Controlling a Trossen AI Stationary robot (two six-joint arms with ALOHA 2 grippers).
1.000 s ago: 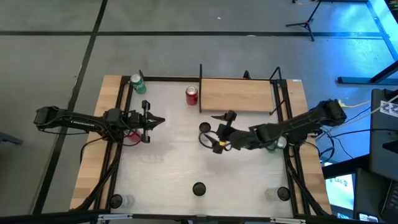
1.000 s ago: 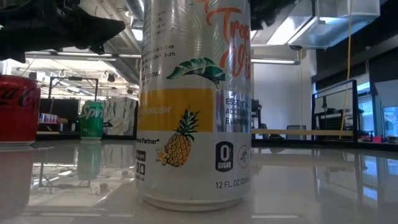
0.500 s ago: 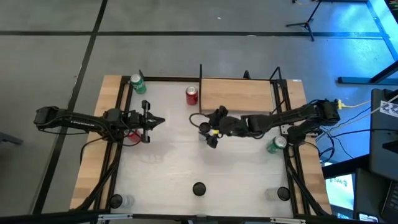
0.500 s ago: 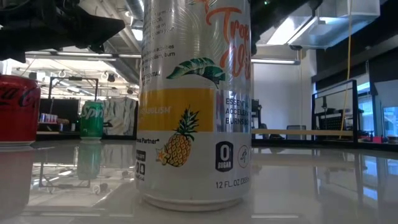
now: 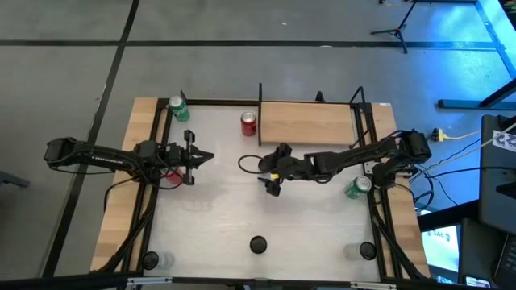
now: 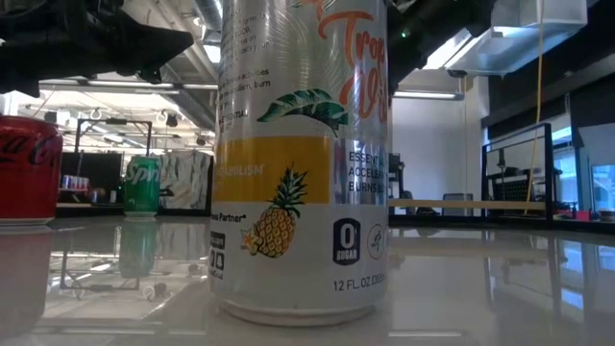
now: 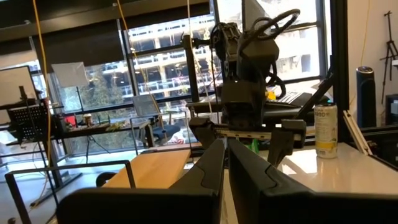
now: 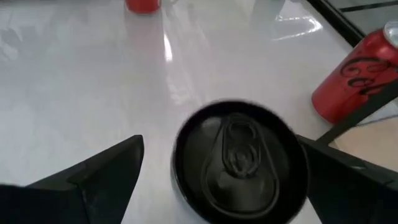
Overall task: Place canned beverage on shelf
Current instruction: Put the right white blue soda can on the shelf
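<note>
A white surface (image 5: 210, 217) framed in pale wood and black uprights fills the high view, on a grey floor. The shelf (image 5: 306, 122) lies along the far edge, right of centre, with nothing on its board.

The right pincer (image 5: 268, 173) reaches in from the right side and hangs over the middle of the surface, just in front of the shelf's left end. Its fingers (image 8: 106, 171) stand wide apart. In the right wrist view the black-topped can (image 8: 239, 162) stands upright on the surface between them, seen from above. The finger on the left of that view does not touch its side; whether the one on the right does cannot be told. The can is on the surface, not on the shelf.

A red can (image 5: 248, 122) stands just beside the shelf's left end, near the black-topped can. A green can (image 5: 177, 109) is at the far left corner, and another green can (image 5: 359, 187) stands by the right arm at the right edge.

The left pincer (image 5: 205, 155) waits over the left side, its fingers pressed together and holding nothing.

A pineapple can (image 6: 303, 163) stands upright close to the low camera, filling much of that view.
</note>
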